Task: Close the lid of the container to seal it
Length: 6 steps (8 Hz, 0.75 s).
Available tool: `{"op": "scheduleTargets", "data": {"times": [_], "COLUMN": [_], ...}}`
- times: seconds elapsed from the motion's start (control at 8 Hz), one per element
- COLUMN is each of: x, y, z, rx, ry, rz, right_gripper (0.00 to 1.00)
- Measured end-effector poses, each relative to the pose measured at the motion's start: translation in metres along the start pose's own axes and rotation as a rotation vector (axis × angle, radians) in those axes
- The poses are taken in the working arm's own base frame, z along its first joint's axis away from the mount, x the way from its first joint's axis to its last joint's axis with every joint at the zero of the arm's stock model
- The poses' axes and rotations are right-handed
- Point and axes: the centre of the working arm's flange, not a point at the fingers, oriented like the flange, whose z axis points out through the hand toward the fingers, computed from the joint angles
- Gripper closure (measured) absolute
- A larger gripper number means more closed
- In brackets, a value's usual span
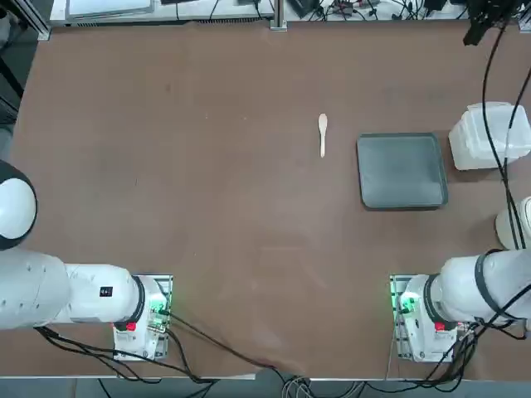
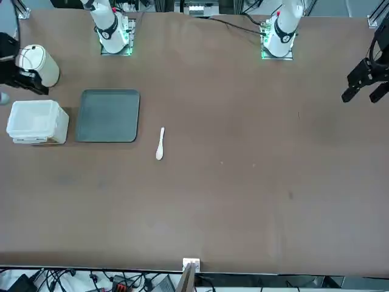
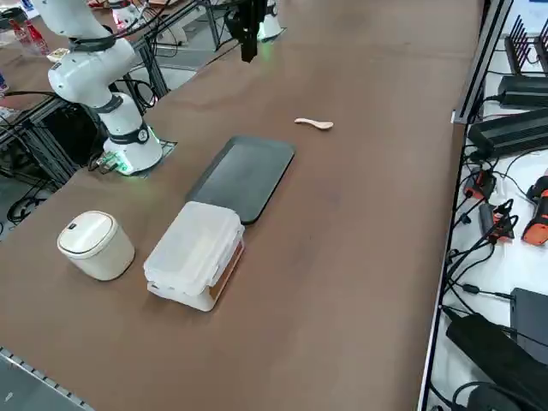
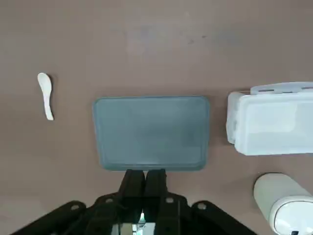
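- While the right gripper (image 4: 144,178) is held high above the table, its two black fingers (image 4: 132,182) are seen pressed together in the wrist view, and nothing is gripped between them.
- From the wrist camera, the fingertips are seen over the near edge of the dark grey tray (image 4: 151,132), well clear of its surface.
- The container (image 3: 195,254) is found on the brown table (image 1: 207,207) near the robot's right-hand edge, just beside the tray and apart from it by a narrow gap.
- The lid (image 3: 193,244) is seen lying down flat over the white translucent box, matched to its outline; whether it is fully snapped shut cannot be told.
- A round whitish pot (image 3: 94,244) is placed near the container, on the side nearer the robot's base, not touching it.
- A small pale spoon (image 1: 323,133) is laid on the table on the tray's other side, away from the container.
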Motion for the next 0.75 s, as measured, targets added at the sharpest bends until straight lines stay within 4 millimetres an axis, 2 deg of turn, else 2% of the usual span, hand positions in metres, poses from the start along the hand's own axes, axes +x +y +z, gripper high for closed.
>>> {"op": "scheduleTargets", "data": {"times": [0.12, 0.25, 0.38, 0.75], "x": [0.000, -0.001, -0.001, -0.001], "y": [-0.014, -0.021, -0.022, -0.020], "z": [-0.001, -0.004, -0.009, -0.020], "rx": [-0.004, -0.007, -0.007, -0.005], "ry": [0.002, 0.010, 0.021, 0.046], "rz": [-0.021, -0.027, -0.025, -0.021], "right_gripper": [0.93, 0.84, 0.68, 0.10]}}
